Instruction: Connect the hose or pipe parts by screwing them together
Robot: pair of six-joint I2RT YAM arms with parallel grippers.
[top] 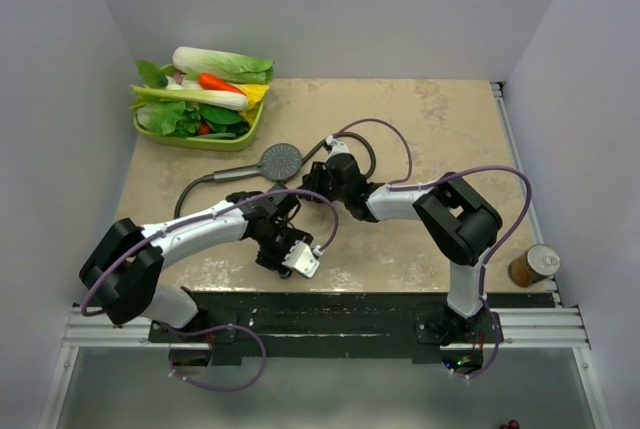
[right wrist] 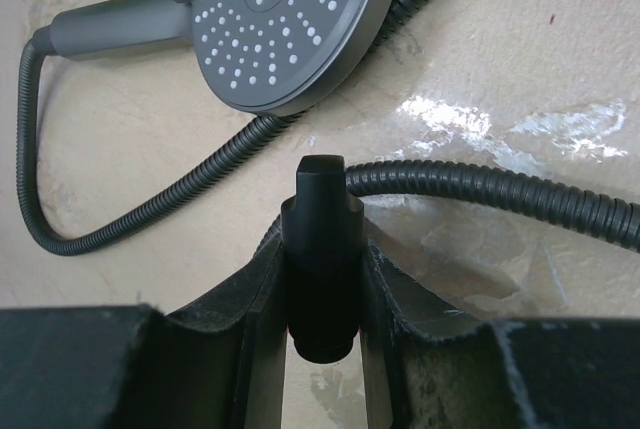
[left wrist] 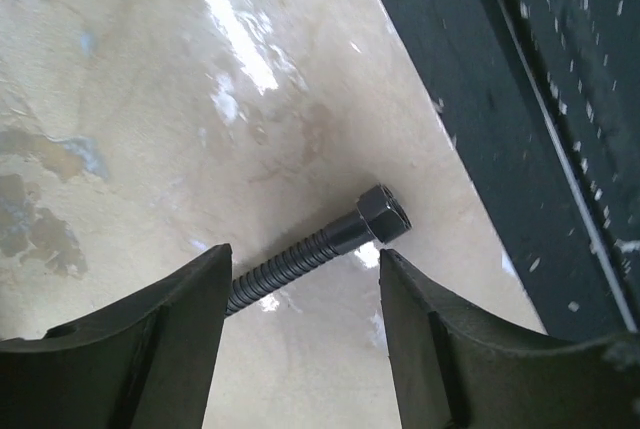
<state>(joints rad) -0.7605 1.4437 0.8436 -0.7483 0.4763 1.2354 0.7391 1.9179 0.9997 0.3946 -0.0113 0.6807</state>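
Hose [left wrist: 300, 261] diagonal, nut [left wrist: 383, 216] upper-right.

Upright dark fitting [right wrist: 322, 209] clamped in pincer [right wrist: 322, 259]. Ribbed hose [right wrist: 500, 194] passing just beyond it, off to the right. Farther ahead, left of centre, shower head [right wrist: 285, 19] face-up on bench [right wrist: 540, 39].

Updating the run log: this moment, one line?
left gripper open near black ribbed hose's hex nut | right gripper shut on black fitting
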